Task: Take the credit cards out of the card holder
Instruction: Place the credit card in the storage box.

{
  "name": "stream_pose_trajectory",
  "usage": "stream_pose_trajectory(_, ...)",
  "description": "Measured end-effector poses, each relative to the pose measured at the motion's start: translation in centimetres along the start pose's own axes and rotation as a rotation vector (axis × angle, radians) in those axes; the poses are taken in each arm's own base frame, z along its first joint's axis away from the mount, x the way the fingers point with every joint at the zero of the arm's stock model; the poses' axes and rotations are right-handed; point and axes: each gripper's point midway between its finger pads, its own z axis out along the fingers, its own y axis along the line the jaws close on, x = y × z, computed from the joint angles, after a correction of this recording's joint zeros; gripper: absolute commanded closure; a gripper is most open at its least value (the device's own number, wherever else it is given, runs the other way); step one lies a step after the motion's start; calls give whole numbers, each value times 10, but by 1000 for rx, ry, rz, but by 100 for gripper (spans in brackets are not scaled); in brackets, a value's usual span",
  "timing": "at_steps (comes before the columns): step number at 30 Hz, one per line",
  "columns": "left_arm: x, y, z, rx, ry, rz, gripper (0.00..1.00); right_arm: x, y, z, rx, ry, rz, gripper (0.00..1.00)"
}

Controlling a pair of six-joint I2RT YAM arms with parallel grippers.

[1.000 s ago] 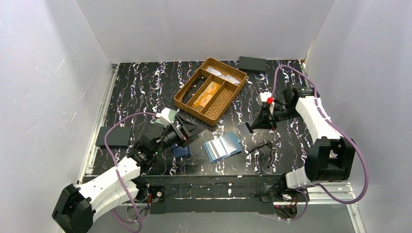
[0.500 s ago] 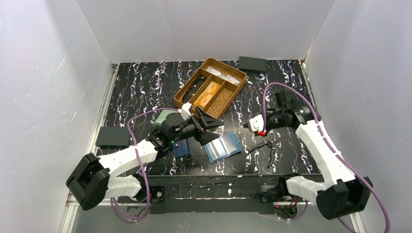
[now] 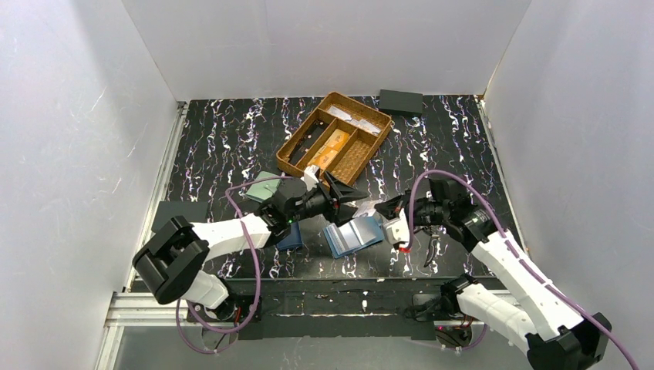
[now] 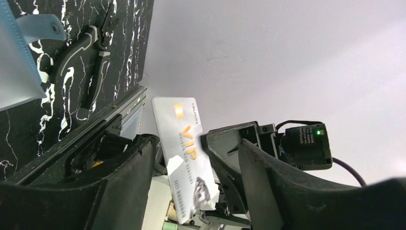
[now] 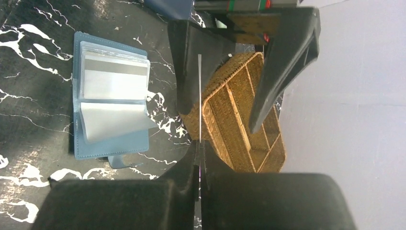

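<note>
The light blue card holder lies open on the table, its clear sleeves showing in the right wrist view. My right gripper is shut on a pale credit card with orange VIP lettering, seen edge-on in the right wrist view. It holds the card in the air just above and right of the holder. My left gripper is open, and the card stands between its fingers without clear contact. Orange-gold cards lie in the basket.
A wicker basket with compartments stands behind the grippers. A navy wallet and a pale green wallet lie left of the holder. Black pliers lie to its right. Black boxes sit at the far right and the left edge.
My right gripper has swung down and left with the card, toward the holder. My left gripper has reached right, and its open fingers now flank the card.
</note>
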Motion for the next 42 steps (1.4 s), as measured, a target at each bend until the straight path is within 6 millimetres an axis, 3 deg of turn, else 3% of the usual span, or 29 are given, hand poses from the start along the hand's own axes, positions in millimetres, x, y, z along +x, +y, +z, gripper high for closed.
stream_pose_trajectory(4,2,-5,5,33,17,-24,60,-5,2,5,31,6,-48,99)
stream_pose_trajectory(6,2,-8,5,49,21,-29,77,-5,-1,6,51,15,-74,99)
stream_pose_trajectory(8,2,-8,6,55,22,-37,100,-6,-4,6,72,24,-99,99)
stream_pose_trajectory(9,2,-8,5,58,21,-39,100,-6,-7,5,85,28,-113,97)
stream_pose_trajectory(10,2,-8,5,60,21,-42,100,-7,-8,5,94,31,-122,86)
stream_pose_trajectory(12,2,-12,4,77,20,-39,100,-7,-8,6,100,33,-132,52)
stream_pose_trajectory(14,3,-12,4,87,23,-30,100,-6,-4,7,101,36,-118,23)
stream_pose_trajectory(16,4,-12,3,98,24,-3,100,-5,-1,6,101,40,-92,6)
stream_pose_trajectory(17,4,-11,2,101,20,19,100,-6,-1,5,105,40,-76,2)
stream_pose_trajectory(22,-1,-4,-6,121,-34,290,100,-17,-2,-6,163,22,179,2)
stream_pose_trajectory(31,2,-52,-25,301,-137,754,100,-53,-32,-14,281,-181,998,2)
stream_pose_trajectory(36,-5,-63,-31,324,-209,857,100,-42,-56,-21,394,-265,1367,2)
stream_pose_trajectory(42,-9,-75,-51,357,-291,900,100,-31,-57,-20,435,-311,1648,4)
